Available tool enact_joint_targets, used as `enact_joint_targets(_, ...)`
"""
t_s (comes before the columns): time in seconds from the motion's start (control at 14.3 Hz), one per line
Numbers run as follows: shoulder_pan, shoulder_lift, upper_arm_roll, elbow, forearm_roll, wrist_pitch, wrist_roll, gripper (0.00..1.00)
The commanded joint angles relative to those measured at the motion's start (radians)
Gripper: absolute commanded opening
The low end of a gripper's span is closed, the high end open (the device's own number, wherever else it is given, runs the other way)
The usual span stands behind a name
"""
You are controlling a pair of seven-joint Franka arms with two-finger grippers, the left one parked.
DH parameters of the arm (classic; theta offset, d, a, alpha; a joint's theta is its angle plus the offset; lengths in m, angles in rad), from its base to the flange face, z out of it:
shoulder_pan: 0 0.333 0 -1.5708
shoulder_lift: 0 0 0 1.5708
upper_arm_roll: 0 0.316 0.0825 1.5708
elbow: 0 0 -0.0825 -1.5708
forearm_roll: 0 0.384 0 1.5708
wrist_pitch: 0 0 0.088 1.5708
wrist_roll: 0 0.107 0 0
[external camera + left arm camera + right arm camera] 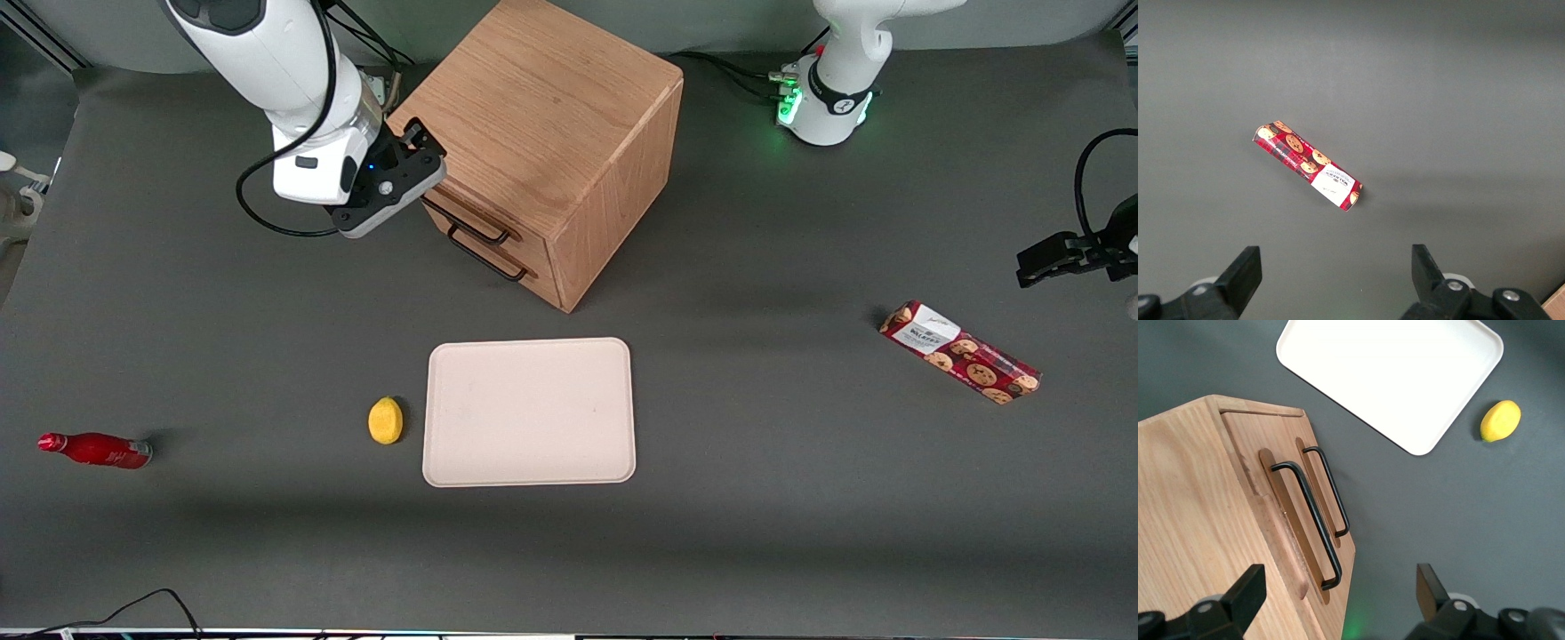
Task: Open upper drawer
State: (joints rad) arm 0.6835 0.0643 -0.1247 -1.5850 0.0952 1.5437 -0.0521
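Approach step underway — the gripper (418,151) is hovering just above the cabinet's (551,116) front top edge, toward the working arm's end of the table, fingers spread wide with nothing between them. The upper drawer (1281,520) is sitting shut, the topmost of two in the cabinet, its black handle (1308,513) lying just above the open fingers in the wrist view; the lower drawer's handle (1330,490) is running parallel right beside it. Nothing is touching yet.

Next move, as I judge it: dropping down in front of the drawer face, straddling the upper handle only — not the lower twin — then closing and pulling straight out from the cabinet front. The close spacing of the handles is the risk.

Arm pose: forearm is coming in steeply from above, wrist tilting toward the cabinet front.

Across the table in the front view: red bottle (93,449) lying down, lemon (385,420) beside the tray (529,411), cookie pack (960,352) toward the parked arm's end
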Motion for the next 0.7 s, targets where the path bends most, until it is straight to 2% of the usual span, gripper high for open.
enact_joint_targets(0.0,0.03,0.02,-0.02,-0.006,0.023,0.003,-0.017,1.0)
enact_joint_targets(0.42,0.03,0.049,-0.059,-0.075,0.181,0.003,-0.19,1.0)
enact_joint_targets(0.63,0.03,0.057,-0.073,-0.098,0.193,0.006,-0.236,1.0)
